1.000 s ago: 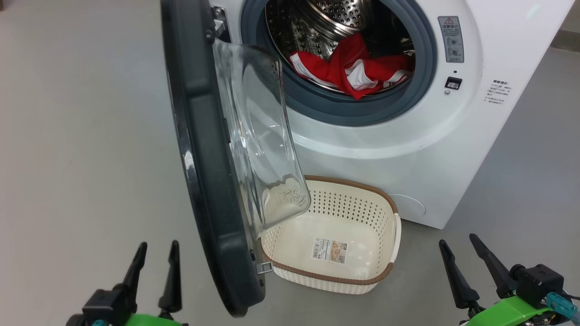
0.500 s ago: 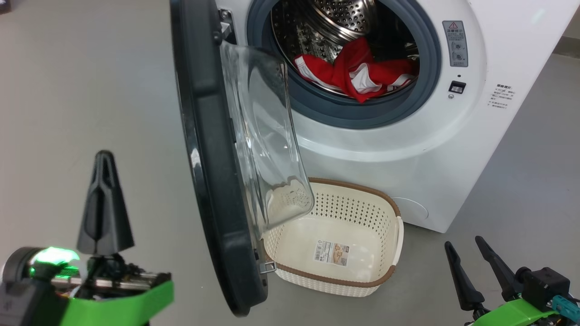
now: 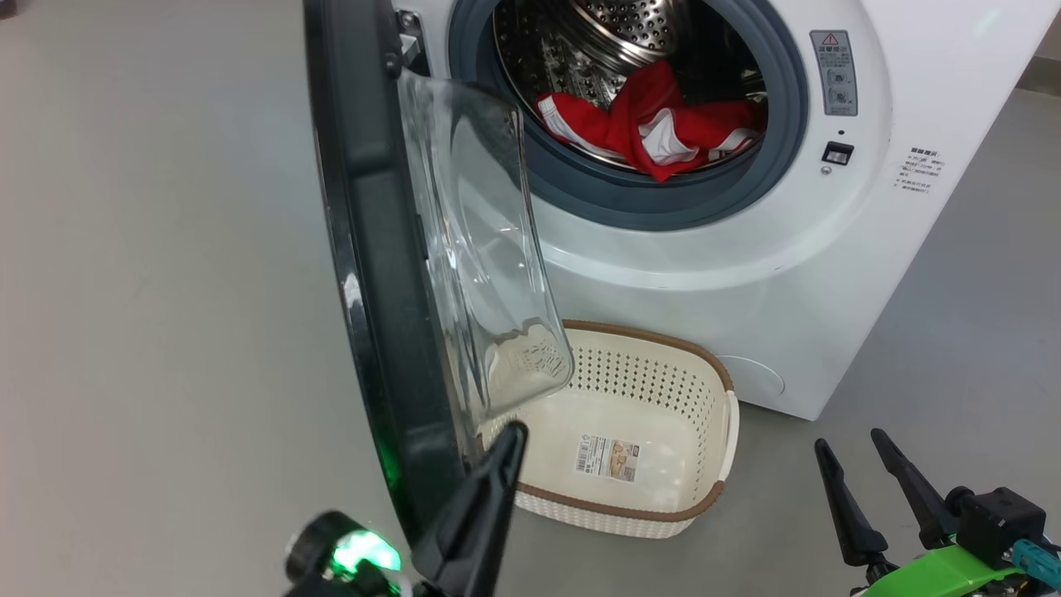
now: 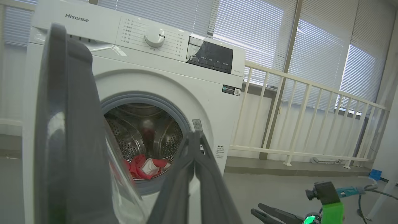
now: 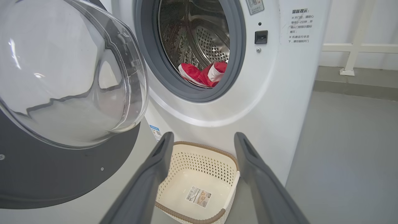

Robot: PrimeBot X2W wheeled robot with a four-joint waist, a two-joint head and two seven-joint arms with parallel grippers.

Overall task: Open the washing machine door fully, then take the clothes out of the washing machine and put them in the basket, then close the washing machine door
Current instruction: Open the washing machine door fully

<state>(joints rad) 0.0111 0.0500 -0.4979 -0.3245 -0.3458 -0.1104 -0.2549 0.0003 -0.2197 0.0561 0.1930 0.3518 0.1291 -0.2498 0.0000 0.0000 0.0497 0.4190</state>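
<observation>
Washing machine (image 3: 704,274): white, mouth open, steel drum inside.
Door (image 3: 373,249): swung out to the left, glass bowl over the basket's left end.
Clothes (image 3: 655,133): red and white, bunched low in the drum.
Basket (image 3: 638,381): on the floor just before the machine, sticker (image 3: 609,458) on its bare bottom.
Left claw (image 3: 510,439): pinched tight on nothing, tip by the door's lower inside edge.
Right claw (image 3: 850,439): spread wide, holding nothing, well apart from the basket.

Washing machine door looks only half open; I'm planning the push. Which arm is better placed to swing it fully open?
Left, probably: the left gripper, jaws shut, is low beside the door; the right gripper sits open, far off.
</observation>
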